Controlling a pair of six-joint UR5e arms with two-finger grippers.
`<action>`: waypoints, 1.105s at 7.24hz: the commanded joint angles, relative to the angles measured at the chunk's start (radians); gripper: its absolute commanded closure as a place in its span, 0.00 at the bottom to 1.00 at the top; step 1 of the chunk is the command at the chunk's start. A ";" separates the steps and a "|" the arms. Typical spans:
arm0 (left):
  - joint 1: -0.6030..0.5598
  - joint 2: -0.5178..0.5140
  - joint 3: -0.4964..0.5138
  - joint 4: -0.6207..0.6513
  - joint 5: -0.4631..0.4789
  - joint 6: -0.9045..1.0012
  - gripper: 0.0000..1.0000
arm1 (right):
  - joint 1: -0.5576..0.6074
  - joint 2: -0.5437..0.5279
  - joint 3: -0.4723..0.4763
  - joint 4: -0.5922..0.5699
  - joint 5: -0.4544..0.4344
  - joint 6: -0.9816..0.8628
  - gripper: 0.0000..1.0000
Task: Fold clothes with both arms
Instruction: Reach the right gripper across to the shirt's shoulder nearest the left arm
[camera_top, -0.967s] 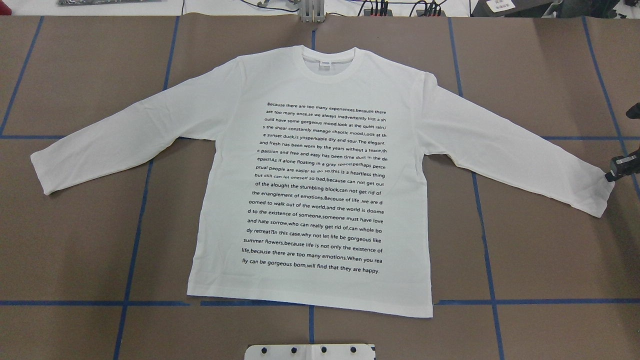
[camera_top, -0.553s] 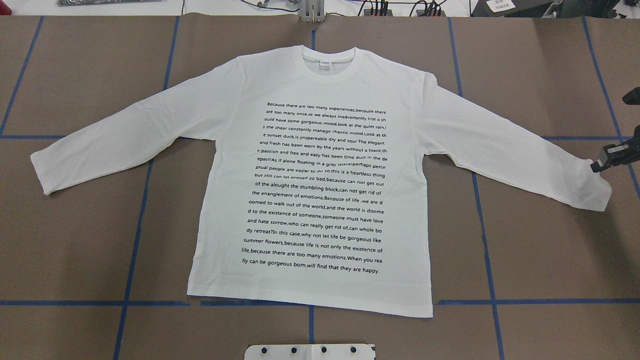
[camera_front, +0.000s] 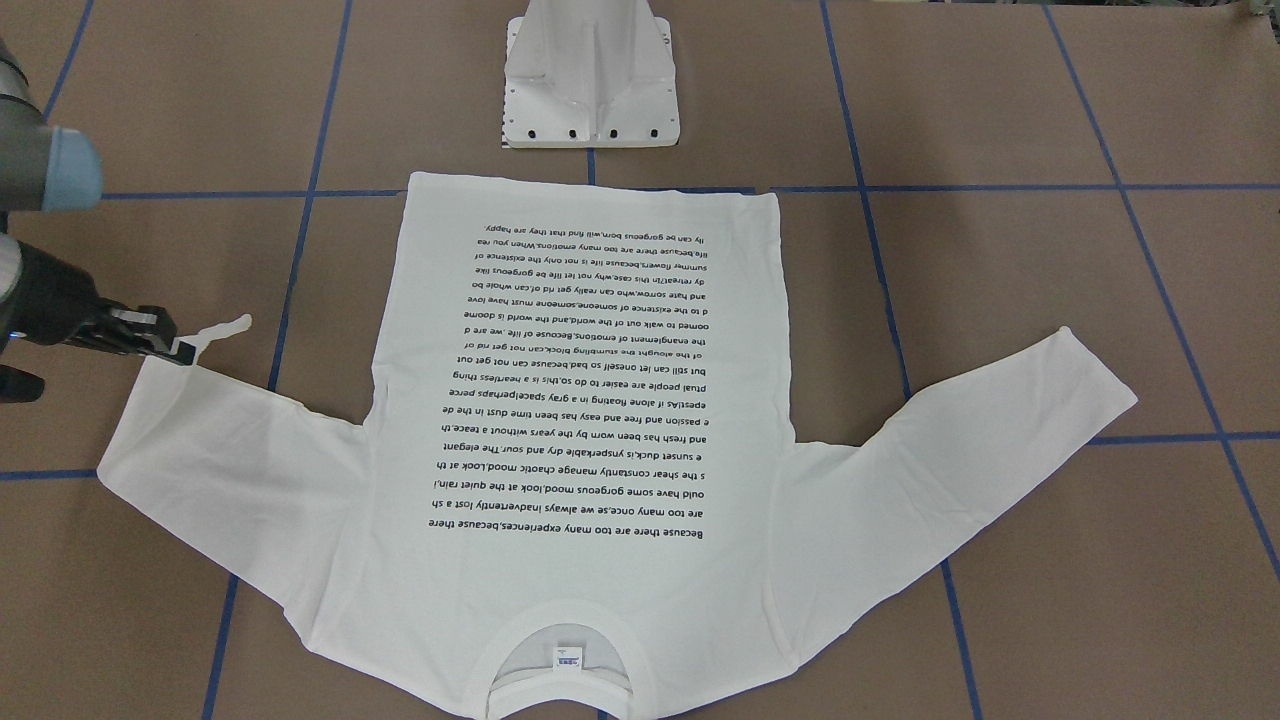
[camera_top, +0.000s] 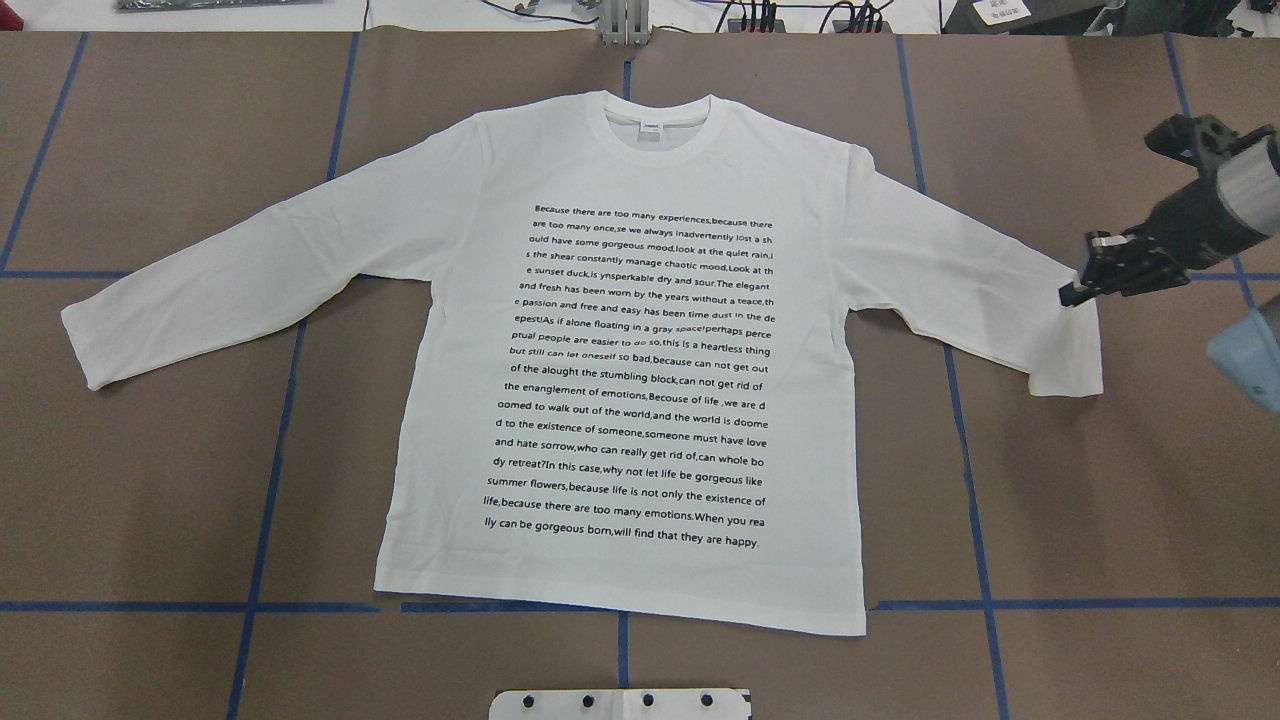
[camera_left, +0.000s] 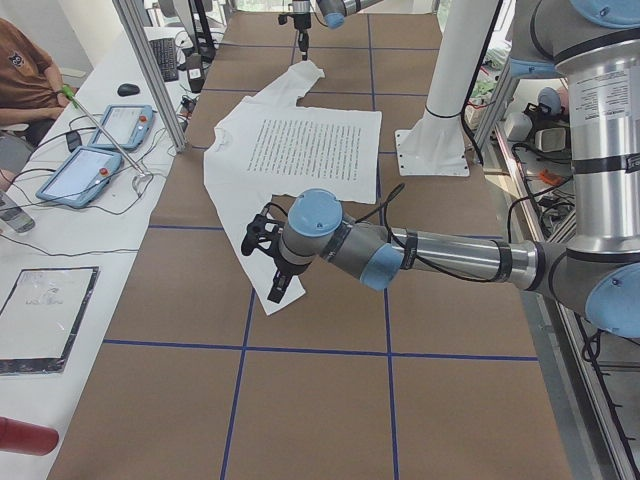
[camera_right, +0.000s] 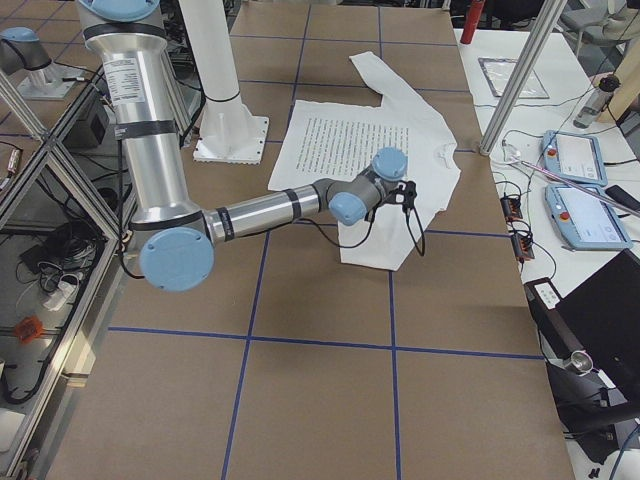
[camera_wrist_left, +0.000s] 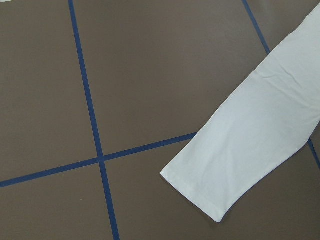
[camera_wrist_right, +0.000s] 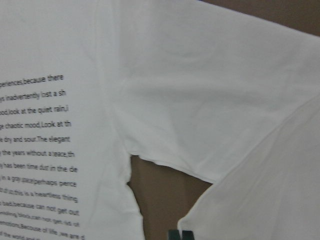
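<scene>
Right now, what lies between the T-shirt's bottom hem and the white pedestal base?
Only bare brown table with blue tape lines, seen in the overhead view.

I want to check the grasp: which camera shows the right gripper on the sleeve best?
Overhead exterior: the right gripper, unblocked, pinches the sleeve. Front-facing shows it at the frame edge; side views show it small; its wrist camera shows mostly cloth.

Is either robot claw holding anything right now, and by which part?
The right gripper pinches the white T-shirt by the cuff end of one sleeve.
</scene>
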 joint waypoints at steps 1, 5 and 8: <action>0.000 0.000 0.007 -0.001 0.000 0.001 0.00 | -0.121 0.305 -0.089 -0.006 -0.079 0.336 1.00; 0.000 0.005 0.018 -0.002 0.001 0.006 0.00 | -0.321 0.637 -0.250 -0.003 -0.347 0.550 1.00; 0.000 0.006 0.018 -0.002 0.001 0.006 0.00 | -0.420 0.791 -0.434 0.004 -0.463 0.550 1.00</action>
